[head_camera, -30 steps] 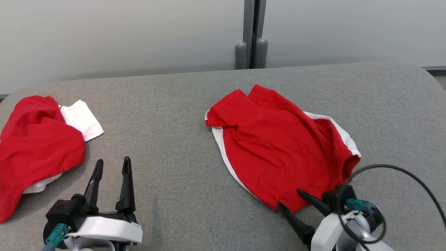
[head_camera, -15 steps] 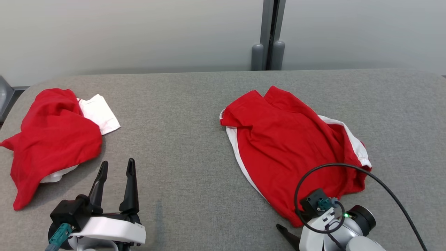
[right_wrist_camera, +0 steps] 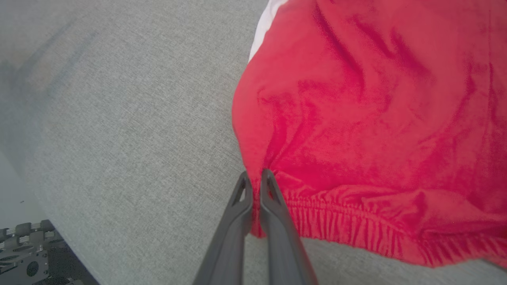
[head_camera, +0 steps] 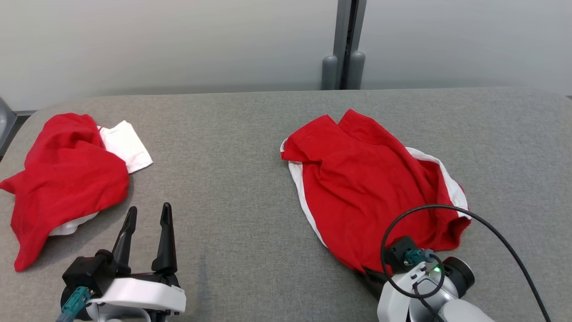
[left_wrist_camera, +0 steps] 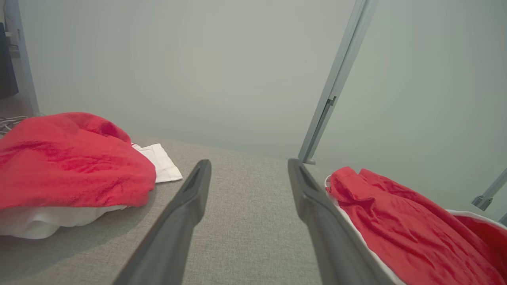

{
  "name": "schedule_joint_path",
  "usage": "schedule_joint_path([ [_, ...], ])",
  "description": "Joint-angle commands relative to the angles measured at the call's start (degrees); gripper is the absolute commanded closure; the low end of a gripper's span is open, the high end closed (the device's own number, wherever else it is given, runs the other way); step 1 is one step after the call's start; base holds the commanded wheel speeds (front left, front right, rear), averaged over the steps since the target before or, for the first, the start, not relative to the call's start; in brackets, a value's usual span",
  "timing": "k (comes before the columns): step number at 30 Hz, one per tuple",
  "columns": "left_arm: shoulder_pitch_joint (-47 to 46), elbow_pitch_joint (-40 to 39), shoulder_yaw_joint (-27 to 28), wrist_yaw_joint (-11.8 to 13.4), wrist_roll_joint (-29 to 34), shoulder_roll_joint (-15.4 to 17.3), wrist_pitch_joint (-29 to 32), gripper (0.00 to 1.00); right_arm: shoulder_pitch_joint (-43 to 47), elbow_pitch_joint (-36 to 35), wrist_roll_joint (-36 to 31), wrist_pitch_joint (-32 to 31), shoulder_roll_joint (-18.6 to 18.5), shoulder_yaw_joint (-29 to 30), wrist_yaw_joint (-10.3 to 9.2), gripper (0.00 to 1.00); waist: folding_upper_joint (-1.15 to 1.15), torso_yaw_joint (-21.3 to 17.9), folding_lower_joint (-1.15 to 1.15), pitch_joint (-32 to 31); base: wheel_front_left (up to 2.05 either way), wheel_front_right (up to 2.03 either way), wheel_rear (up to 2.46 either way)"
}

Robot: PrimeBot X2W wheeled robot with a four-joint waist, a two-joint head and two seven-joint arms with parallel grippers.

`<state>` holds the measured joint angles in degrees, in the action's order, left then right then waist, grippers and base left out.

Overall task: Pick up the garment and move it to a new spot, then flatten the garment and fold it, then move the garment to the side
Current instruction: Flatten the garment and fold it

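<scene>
Garment, red with white trim, lay rumpled on the right of the grey desk. We held our right fingers pressed together, pinching its near gathered hem. Our left fingers stood spread and empty at the near left, close to a second red heap.

A crumpled red-and-white cloth heap lies on the grey table.
</scene>
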<state>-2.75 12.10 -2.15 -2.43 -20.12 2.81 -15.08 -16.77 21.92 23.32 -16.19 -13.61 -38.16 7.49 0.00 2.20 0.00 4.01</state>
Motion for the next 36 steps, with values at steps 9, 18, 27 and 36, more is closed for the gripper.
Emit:
schedule_joint_path([
  [9,-0.9,0.0,0.6,0.0,0.6,0.2,-0.1,0.0,3.4,-10.2,11.5,3.0,-7.4,-0.8,0.02,1.0,0.0,-4.2,0.0,0.6,0.0,0.0,0.0],
  [18,-1.7,0.5,1.0,-0.7,2.0,0.2,-0.1,0.0,6.3,-16.2,18.7,3.0,-16.9,-1.1,0.02,1.0,0.0,-8.4,0.0,1.5,0.0,0.0,0.0],
  [27,-2.6,1.4,1.3,-1.5,2.9,0.2,-0.1,0.0,4.8,-14.8,18.5,4.1,-21.9,-2.6,0.02,1.0,0.0,-9.7,0.0,2.3,0.0,0.0,0.0],
  [36,-2.7,2.6,0.6,-1.8,3.0,0.2,-0.1,0.0,4.4,-9.8,17.0,7.9,-21.4,-0.2,0.02,0.0,0.0,-9.0,0.0,2.0,0.0,0.0,0.0],
])
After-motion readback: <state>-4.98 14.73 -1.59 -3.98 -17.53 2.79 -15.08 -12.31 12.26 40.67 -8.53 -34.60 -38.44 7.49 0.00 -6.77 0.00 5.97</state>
